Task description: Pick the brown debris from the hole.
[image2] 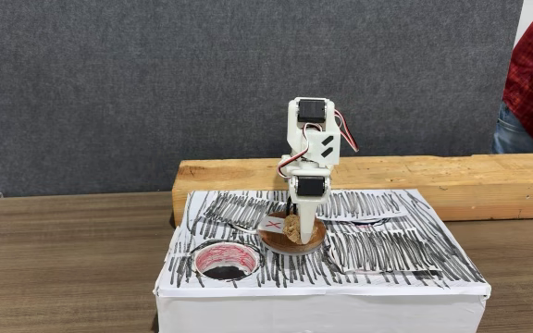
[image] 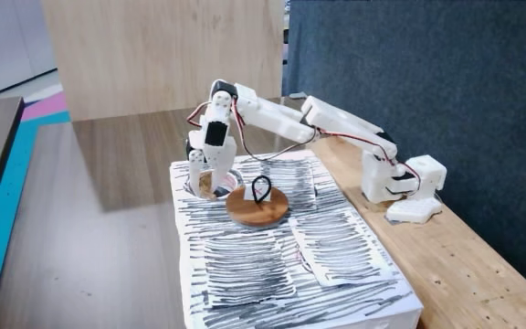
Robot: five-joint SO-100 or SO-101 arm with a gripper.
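While my fingers point(image: 210, 187) hung over the hole point(image: 215, 185), apart or together I couldn't tell, perhaps no debris was out yet.

Striped box point(image2: 322, 277) on brown table point(image2: 63, 259)

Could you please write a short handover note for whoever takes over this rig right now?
Gripper: pointing straight down at the left end of the striped sheet; whether it is open or shut cannot be told.
Hole: open, near the box's front edge in a fixed view. The wooden disc lies beside it, not covering it.
Brown debris: too small to make out. A tan patch at the fingertips may be a piece, but this is unconfirmed.
Done: nothing can be confirmed as removed.
Left: check what the gripper holds, then clear the hole.
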